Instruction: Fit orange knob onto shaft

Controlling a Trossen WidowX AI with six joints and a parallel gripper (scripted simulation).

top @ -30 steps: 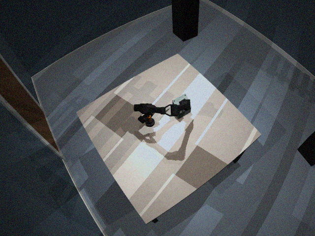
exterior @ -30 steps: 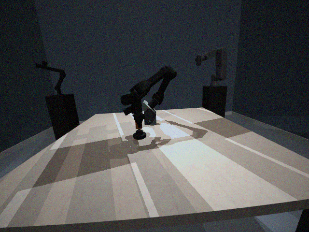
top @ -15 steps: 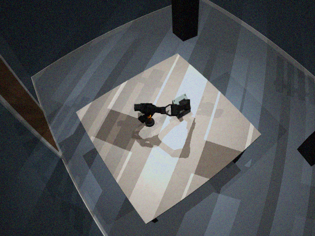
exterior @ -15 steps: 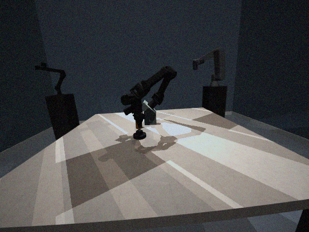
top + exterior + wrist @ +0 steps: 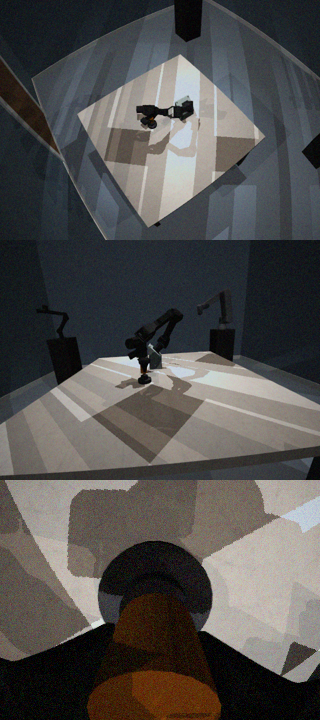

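Note:
The orange knob point(image 5: 151, 119) point(image 5: 142, 369) point(image 5: 165, 692) is upright between the fingers of my gripper point(image 5: 143, 366) point(image 5: 155, 636), which is shut on it. The dark round pedestal point(image 5: 152, 125) point(image 5: 144, 379) point(image 5: 155, 556) stands on the table directly below. In the exterior view the knob's lower end is just above the pedestal's narrower top part; whether they touch is too dark to tell. In the wrist view the knob covers the pedestal's centre. The silver shaft, its flat side and the knob's hole are hidden.
The table point(image 5: 178, 178) point(image 5: 232, 431) carries striped light and shadow. My arm's base stands by a pale upright plate point(image 5: 182, 100) point(image 5: 155, 360) behind the pedestal. Two other arms on dark stands point(image 5: 64, 356) point(image 5: 222, 343) are beyond the table.

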